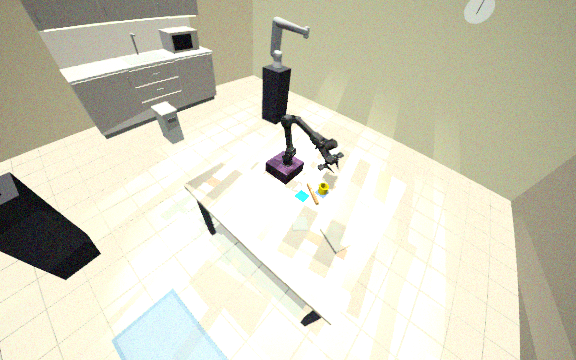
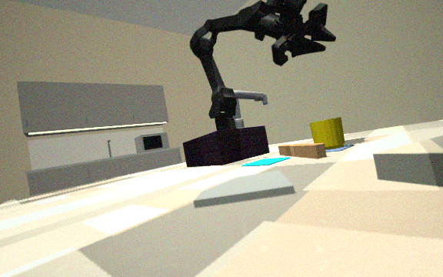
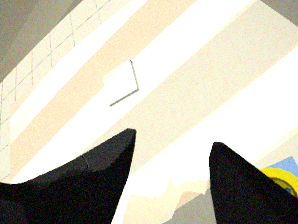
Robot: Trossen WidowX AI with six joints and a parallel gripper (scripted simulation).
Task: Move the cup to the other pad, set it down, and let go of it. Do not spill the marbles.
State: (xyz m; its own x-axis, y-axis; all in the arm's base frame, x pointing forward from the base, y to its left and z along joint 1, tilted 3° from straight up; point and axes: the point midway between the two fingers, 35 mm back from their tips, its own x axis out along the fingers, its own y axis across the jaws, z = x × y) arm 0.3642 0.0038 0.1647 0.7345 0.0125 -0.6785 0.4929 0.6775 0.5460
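A: Left to right along the bench (image 2: 360,215), then?

B: Starting at the arm's dark purple base block (image 2: 226,145), out at about nine o'clock from the cup. Next, lying flat on the bench, a cyan pad (image 2: 265,161). Then a tan wooden bar (image 2: 302,150), lying between that pad and the cup.

A: And the cup?

B: Yellow cup (image 2: 327,131), upright, sitting on a blue pad (image 2: 340,148) just beyond the bar's right end. A blue marble visible inside the cup from the wrist view. Seen from above, cup (image 1: 323,188) at roughly three o'clock from the cyan pad (image 1: 302,196), with the bar (image 1: 312,193) slanting between them.

A: End effector?

B: End effector (image 2: 296,42) high above the bench, at about twelve o'clock over the bar and cup, well apart from both. Fingers partly drawn in, a clear gap left between them, gripping nothing. From the wrist view, two dark fingertips framing bare bench, with a sliver of the cup's yellow rim (image 3: 285,179) and a bit of blue pad peeking past the right fingertip at about four o'clock.

A: Touching the cup?

B: No, apart from it.
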